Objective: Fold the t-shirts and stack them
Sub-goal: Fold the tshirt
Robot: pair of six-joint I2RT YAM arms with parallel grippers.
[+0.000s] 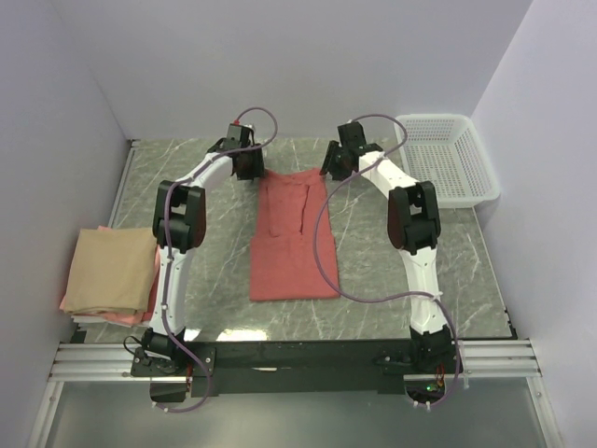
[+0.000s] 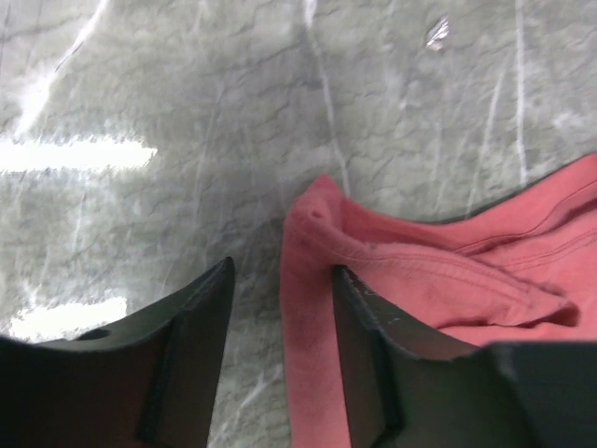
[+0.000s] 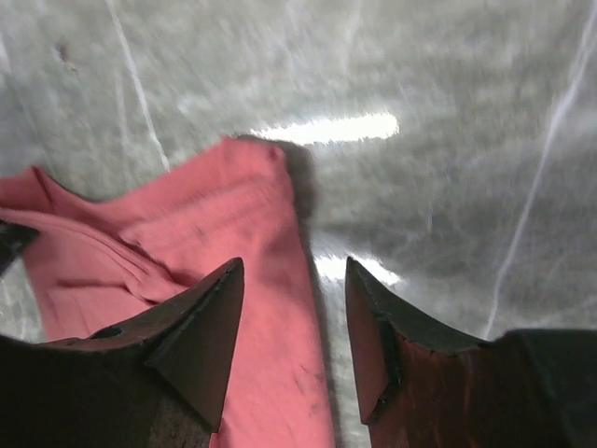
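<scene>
A salmon-red t-shirt point(image 1: 291, 238) lies flat mid-table, folded into a long narrow strip running from far to near. My left gripper point(image 1: 250, 170) hovers at its far left corner, open. In the left wrist view the gripper point(image 2: 283, 271) has the shirt's edge point(image 2: 420, 271) lying between the jaws, ungripped. My right gripper point(image 1: 334, 168) is at the far right corner, also open. In the right wrist view it point(image 3: 294, 266) straddles the cloth's edge point(image 3: 215, 215). A folded tan t-shirt point(image 1: 112, 269) rests on a pink t-shirt point(image 1: 126, 317) at the table's left edge.
A white mesh basket point(image 1: 448, 159) stands at the far right corner of the marble table point(image 1: 398, 297). Purple walls close in the left, back and right sides. The right arm's cable loops over the red shirt's right side.
</scene>
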